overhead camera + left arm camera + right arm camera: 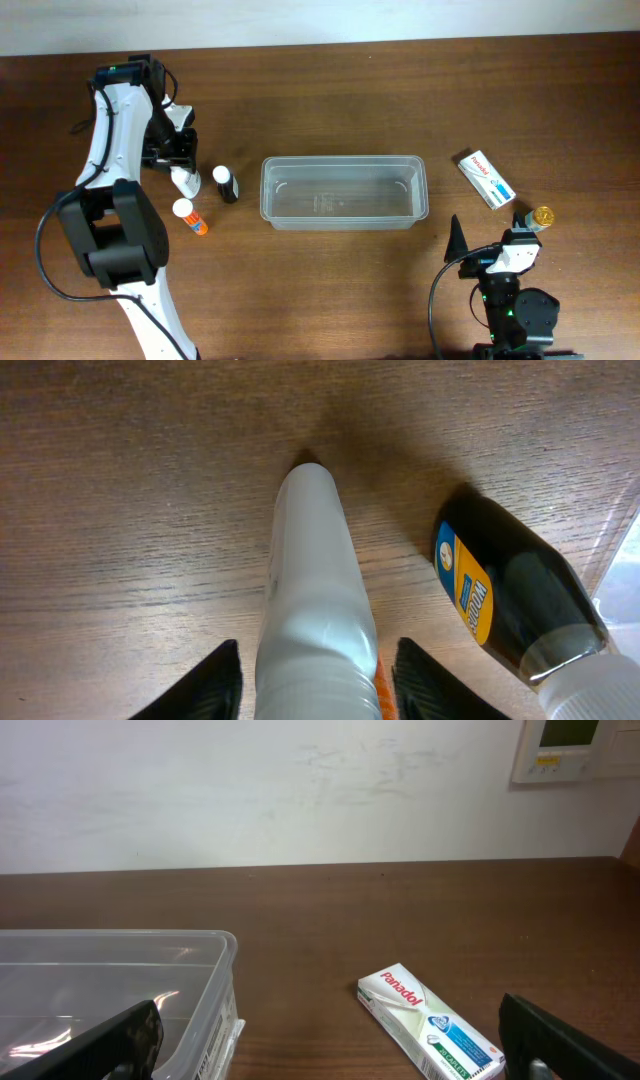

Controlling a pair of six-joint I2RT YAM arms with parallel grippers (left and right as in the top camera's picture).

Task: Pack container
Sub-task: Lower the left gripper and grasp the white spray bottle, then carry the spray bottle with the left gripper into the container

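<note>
**Tabletop** (340, 90): dark brown wood grain; carries all items listed.

**Container** (343, 192): clear plastic tub, rectangular, with rounded corners and a rim. It stands upright at the middle of the tabletop, long side running left to right. Nothing is seen inside it. One corner also shows at the lower left of the right wrist view (110, 990).

**White bottle** (315, 590): plain, standing on the tabletop to the left of the container, between the fingers of the left pincer.

**Dark bottle** (510, 595): white cap, blue and yellow label. Stands just beside the white bottle, between it and the container. Touches neither.

**Orange-tipped tube** (189, 216): white and orange, standing near the two bottles, on the side nearer the arm bases.

**Panadol box** (430, 1025): white carton with red lettering, flat on the tabletop, to the right of the container and apart from it.

**Gold item** (542, 215): small and round, near the box. Its kind cannot be told.

**Left pincer** (316, 645): fingers apart, low over the tabletop, one on each side of the white bottle, with a narrow gap on both sides.

**Right pincer** (328, 1010): fingers spread wide, gripping nothing. It sits near the tabletop's front edge, facing the container's corner and the box.
</note>
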